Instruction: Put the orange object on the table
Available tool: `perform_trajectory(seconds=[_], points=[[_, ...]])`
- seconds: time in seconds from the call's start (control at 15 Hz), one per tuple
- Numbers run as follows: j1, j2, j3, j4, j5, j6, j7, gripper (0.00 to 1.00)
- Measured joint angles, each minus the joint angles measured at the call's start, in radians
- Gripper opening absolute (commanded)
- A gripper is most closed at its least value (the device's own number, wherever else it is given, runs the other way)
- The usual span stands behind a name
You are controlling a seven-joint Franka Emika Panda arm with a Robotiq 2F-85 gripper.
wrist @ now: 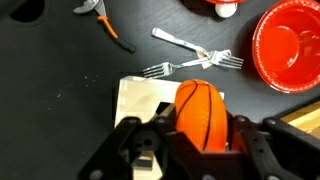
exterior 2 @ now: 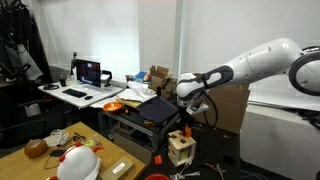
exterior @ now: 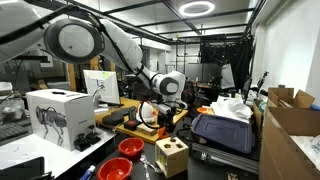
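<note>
In the wrist view the jaws are clamped narrow on the orange object (wrist: 200, 108), one on each flank, so it sits squarely between them at the bottom centre of the picture. It is a ribbed, oval lump. Its long axis runs up the frame, away from the wrist and across the direction in which the jaws close. Beneath it lies the pale top of a wooden box with holes on a dark surface (wrist: 60, 90). Two forks (wrist: 190, 45) lie just beyond the box, and a pair of orange-handled cutters (wrist: 105, 25) lies further off. A red bowl (wrist: 290, 45) sits up and to the right, well clear of the jaws, and a corner of a wooden surface (wrist: 300, 115) shows at the right edge.

In an exterior view the arm (exterior: 100, 40) reaches in from the upper left, and the jaws hang above the cluttered middle of the scene. The object is too small here to make out surely. Two red bowls (exterior: 130, 147) and the wooden box with holes (exterior: 172, 155) stand lower and nearer the camera. The pale-topped counter (exterior: 30, 155), carrying a white carton (exterior: 60, 115), lies off to the side of the jaws and lower.

In an exterior view from the opposite side the arm (exterior 2: 250, 65) comes in from the right, and the jaws sit directly over the wooden box (exterior 2: 180, 148), apart from it. A yellowish board top (exterior 2: 110, 150) with a pumpkin, a white-and-red rounded thing and a small box on it lies in the near corner.

The object looks gripped and lifted, so the release is what remains. That move turns on carrying it sideways and down to bare counter, clear of the box and bowls.
</note>
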Motion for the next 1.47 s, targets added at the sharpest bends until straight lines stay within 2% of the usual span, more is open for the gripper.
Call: perform_trajectory(seconds=[0.33,0.6,1.0,1.47], points=[[-0.041,-0.115,0.007,-0.203,0.020,0.005,-0.084,0.07],[-0.058,-0.197,0.004,-0.385,0.020,0.033,-0.102,0.07],[-0.030,-0.292,0.006,-0.688,0.032,0.201,-0.049,0.07],[-0.002,-0.428,0.035,-1.017,0.127,0.352,-0.015,0.07]])
